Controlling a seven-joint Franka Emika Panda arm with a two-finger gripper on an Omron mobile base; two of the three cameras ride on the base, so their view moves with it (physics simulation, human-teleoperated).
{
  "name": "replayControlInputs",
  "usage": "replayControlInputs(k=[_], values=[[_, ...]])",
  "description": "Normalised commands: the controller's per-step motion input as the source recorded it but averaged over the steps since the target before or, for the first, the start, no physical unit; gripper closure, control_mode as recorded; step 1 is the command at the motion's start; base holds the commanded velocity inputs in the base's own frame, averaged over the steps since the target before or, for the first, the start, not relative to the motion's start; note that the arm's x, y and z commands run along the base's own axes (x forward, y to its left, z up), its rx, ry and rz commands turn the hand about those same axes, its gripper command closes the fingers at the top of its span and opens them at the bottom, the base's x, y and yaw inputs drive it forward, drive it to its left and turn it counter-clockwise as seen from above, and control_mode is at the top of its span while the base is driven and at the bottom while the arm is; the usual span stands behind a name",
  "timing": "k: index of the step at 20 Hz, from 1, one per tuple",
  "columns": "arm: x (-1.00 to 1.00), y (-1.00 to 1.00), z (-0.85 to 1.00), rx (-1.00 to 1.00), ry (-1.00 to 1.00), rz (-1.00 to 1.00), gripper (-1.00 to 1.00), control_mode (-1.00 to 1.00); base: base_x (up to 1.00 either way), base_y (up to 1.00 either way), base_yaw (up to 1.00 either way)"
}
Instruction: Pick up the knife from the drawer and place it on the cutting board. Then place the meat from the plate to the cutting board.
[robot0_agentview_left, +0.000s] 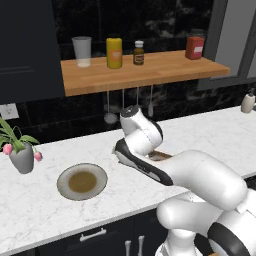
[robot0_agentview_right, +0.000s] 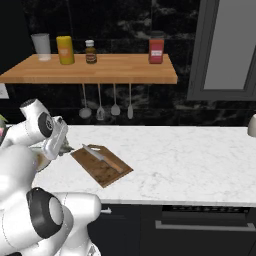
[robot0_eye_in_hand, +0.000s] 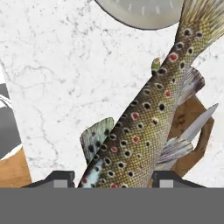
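Here, reading left to right, I am running the second half of the task: carrying the meat to the board.

Left: the plate is lying on the white counter with its olive-brown centre bare, so I am judging the meat as lifted off it. In the hand view its grey rim is showing at the top edge, beyond the fish's tail.

Centre: the gripper is closing on the meat, a speckled trout-like fish. Its body is filling the gap between the two dark tips, which are standing about half apart on either flank, and its tail is fanning away towards the plate. I am reading this as a grip, not a loose touch. In the right base view the arm is folding low over the counter, elbow raised on the near side, wrist bent so the hand is pointing down and rightwards, just beside the board's left corner.

Right: the cutting board is lying at an angle near the counter's front edge, with the knife resting along its far side. The first step is therefore looking done.

Next move, as I am judging it: a short travel rightwards until the fish is hanging over the bare near half of the board, a descent, then a release clear of the blade.
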Motion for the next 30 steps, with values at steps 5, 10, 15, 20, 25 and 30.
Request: replayControlInputs(k=[5, 10, 15, 20, 25, 30], values=[[0.00, -1.00, -0.28, 0.05, 0.19, -0.35, 1.00, -1.00, 0.00, 0.00, 0.00], [0.31, -0.81, -0.41, 0.03, 0.10, -0.06, 1.00, -1.00, 0.00, 0.00, 0.00], [0.00, -0.30, -0.43, 0.00, 0.07, 0.00, 1.00, -1.00, 0.00, 0.00, 0.00], [0.06, -0.01, -0.26, 0.00, 0.00, 0.00, 1.00, -1.00, 0.00, 0.00, 0.00], [0.54, -0.01, -0.25, 0.00, 0.00, 0.00, 1.00, -1.00, 0.00, 0.00, 0.00], [0.49, 0.00, -0.15, 0.00, 0.00, 0.00, -1.00, -1.00, 0.00, 0.00, 0.00]])
